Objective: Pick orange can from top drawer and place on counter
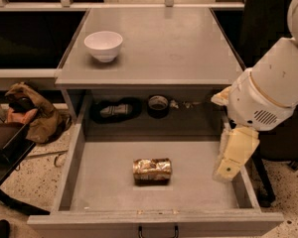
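Observation:
The orange can lies on its side on the grey floor of the open top drawer, near the middle and toward the front. The gripper hangs from the white arm over the drawer's right wall, to the right of the can and apart from it, holding nothing that I can see. The counter is the grey top above the drawer.
A white bowl stands on the counter's left side. A black tape roll and a dark object lie on the shelf behind the drawer. A brown bag and a dark chair stand on the floor at left.

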Controlling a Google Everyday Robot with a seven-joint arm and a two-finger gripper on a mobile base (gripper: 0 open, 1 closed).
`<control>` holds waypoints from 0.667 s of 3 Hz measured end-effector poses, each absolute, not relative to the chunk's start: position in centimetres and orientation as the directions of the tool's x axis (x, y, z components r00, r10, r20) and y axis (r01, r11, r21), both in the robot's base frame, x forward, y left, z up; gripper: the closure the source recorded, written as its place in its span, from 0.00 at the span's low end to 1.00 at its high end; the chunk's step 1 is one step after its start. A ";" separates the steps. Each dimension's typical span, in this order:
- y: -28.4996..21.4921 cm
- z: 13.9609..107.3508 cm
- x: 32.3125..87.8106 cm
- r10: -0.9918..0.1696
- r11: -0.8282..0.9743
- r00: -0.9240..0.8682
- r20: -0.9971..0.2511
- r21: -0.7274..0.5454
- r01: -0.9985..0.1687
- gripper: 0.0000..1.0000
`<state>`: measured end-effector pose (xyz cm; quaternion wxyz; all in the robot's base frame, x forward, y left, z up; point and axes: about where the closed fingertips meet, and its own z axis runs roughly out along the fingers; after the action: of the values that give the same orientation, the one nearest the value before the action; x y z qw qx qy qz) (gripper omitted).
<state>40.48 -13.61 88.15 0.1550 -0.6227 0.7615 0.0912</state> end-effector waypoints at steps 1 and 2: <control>-13.6 88.1 40.5 -0.920 0.208 -0.177 -0.350 -0.054 -0.977 0.00; -13.2 86.8 40.4 -0.931 0.203 -0.177 -0.320 -0.048 -0.978 0.00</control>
<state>40.40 -13.24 86.83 0.1408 -0.6258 0.7626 0.0840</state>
